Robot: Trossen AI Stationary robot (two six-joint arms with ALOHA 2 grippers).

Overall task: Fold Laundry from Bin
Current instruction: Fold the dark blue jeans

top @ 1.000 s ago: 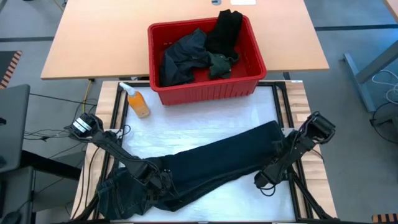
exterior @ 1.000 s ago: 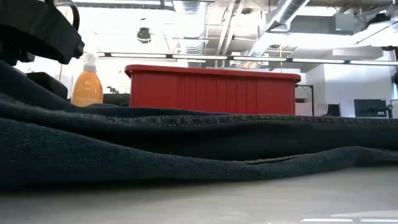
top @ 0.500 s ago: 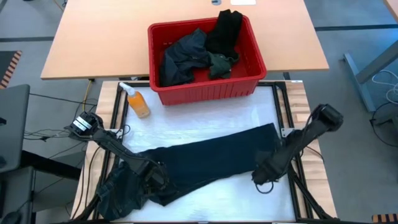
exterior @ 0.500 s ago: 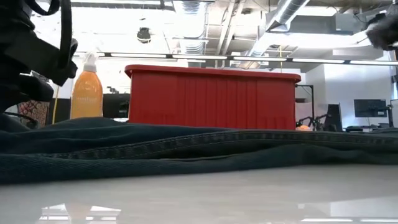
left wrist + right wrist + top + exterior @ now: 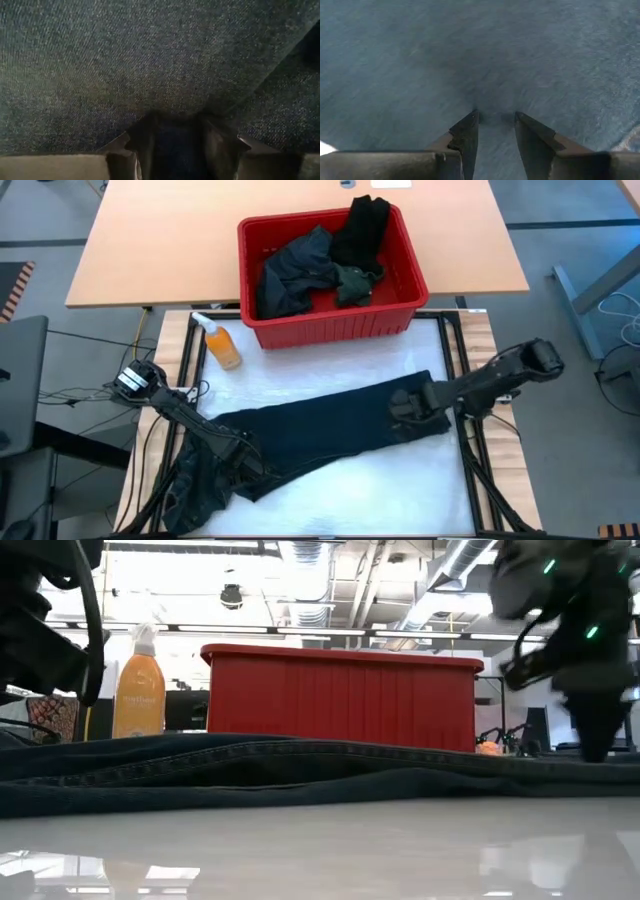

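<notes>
Already out of the bin (image 5: pixel 400 315), the navy jeans (image 5: pixel 330 435) lie stretched across the white tabletop (image 5: pixel 330 365), one end bunched and hanging toward the near left edge, the other reaching toward the right side; the rest of the laundry (image 5: pixel 300 270) sits in the red basket at the table's far side. The left gripper (image 5: pixel 240 460) is clamped on denim at the bunched end — its wrist view shows cloth pinched between the fingers. The right gripper (image 5: pixel 405 405) is moving quickly over the far leg with its fingers (image 5: pixel 467 132) parted and nothing between them, pressed close to the fabric.

The main risk is that bunched end: with only one hold, a pull from the left arm could drag the whole garment toward the edge and off it. If the right fingers close where they are, they may catch a single layer or just a ridge of cloth, leaving a skewed fold. The orange bottle (image 5: pixel 222 345) stands near the jeans and a swept leg could knock it over.
</notes>
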